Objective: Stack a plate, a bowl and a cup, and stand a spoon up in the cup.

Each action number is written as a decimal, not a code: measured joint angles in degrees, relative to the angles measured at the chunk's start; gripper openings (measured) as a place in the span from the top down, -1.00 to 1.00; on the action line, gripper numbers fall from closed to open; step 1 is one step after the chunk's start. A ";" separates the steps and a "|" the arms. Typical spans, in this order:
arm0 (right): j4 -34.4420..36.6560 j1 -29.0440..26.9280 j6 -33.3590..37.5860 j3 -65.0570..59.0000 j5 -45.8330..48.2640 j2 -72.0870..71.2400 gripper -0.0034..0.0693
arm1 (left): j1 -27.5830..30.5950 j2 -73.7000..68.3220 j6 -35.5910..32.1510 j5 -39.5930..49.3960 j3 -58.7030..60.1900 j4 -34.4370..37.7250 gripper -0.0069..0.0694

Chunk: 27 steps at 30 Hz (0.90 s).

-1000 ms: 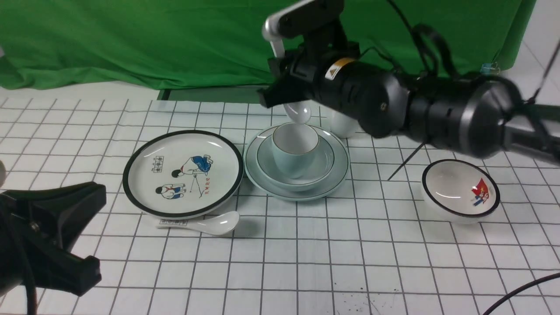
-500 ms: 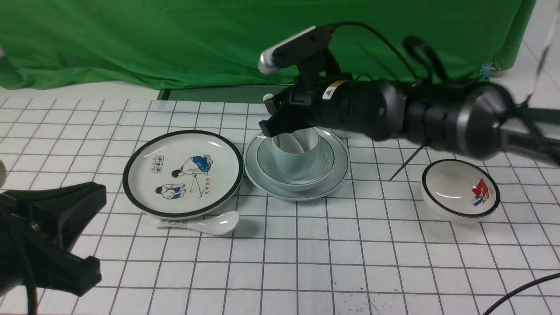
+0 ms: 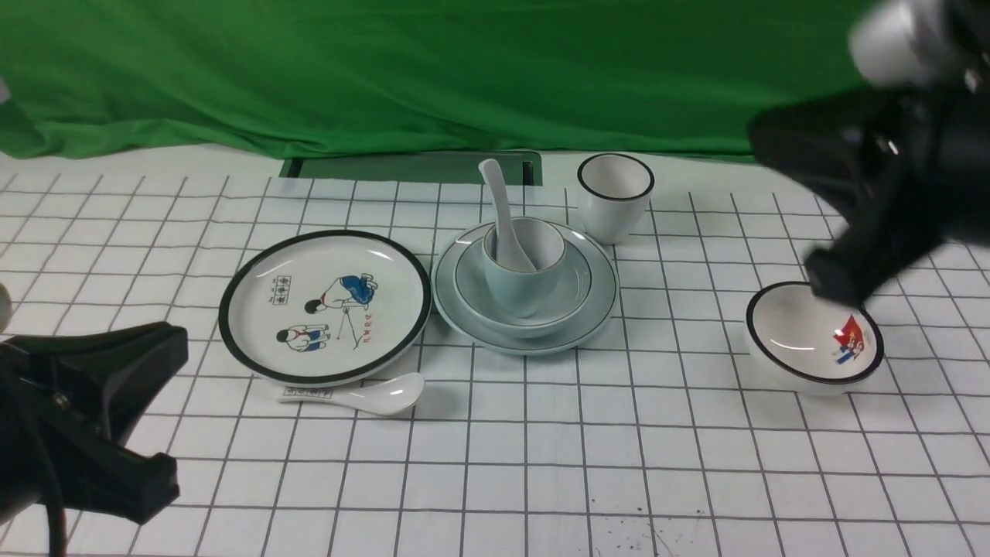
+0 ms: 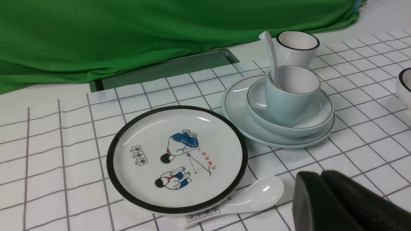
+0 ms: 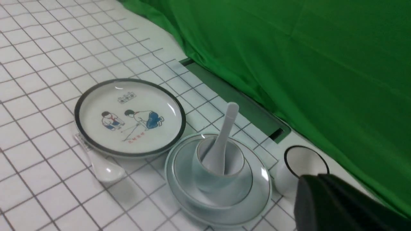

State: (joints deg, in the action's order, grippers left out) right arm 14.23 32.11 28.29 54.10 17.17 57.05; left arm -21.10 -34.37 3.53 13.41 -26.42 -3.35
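Where the cup (image 3: 520,290) sits in the bowl (image 3: 576,282) on the plate (image 3: 605,292), the spoon (image 3: 499,209) stands inside.
Both empty, jaws closed — left gripper (image 4: 321,179) and right gripper (image 5: 318,183), well apart from the cup.

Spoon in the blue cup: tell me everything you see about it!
The spoon is plain glossy white, seemingly ceramic, with a short thick handle and no marks. It stands scoop-down inside the pale blue cup, leaning on the rim at the robot's left, its handle sticking up above it. Only the cup touches it.
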 joint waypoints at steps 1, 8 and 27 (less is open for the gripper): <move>-0.01 0.00 -0.02 -6.01 -3.39 -3.93 0.87 | 0.00 0.00 0.00 0.00 0.00 0.00 0.90; -0.54 -0.01 0.05 -27.16 -13.91 -16.22 0.86 | 0.00 0.00 0.00 0.00 0.00 0.00 0.90; -3.90 -12.75 1.76 -50.63 -21.60 -42.82 0.87 | 0.00 0.00 -0.06 0.05 0.00 0.00 0.90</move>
State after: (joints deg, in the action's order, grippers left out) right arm 10.33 19.36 30.05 3.47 -4.42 14.23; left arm -21.10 -34.37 3.46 13.46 -26.42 -3.35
